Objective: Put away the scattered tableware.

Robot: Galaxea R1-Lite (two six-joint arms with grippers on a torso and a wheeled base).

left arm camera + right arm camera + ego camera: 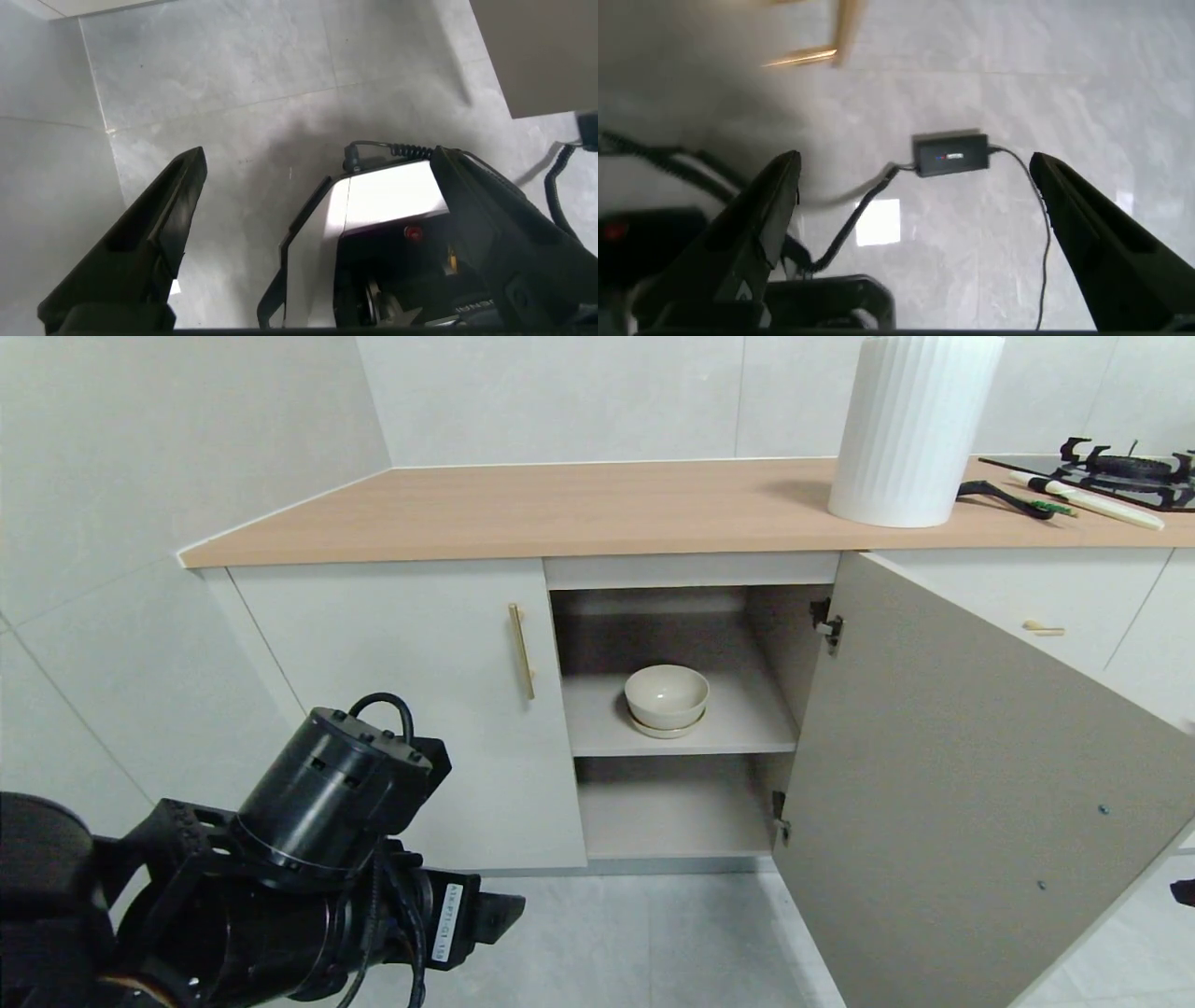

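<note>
Now one bowl (666,694) sits on one plate (665,729) on the cabinet's upper shelf (747,721), one white canister (906,429) on the table (560,509) at 1 o'clock; left tool (318,177) and right tool (915,173) gape empty.

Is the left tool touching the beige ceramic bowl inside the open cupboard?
Apart. The head view shows the beige ceramic bowl on the cupboard shelf, far from the left tool, whose wrist view shows bare floor between open fingers.
</note>
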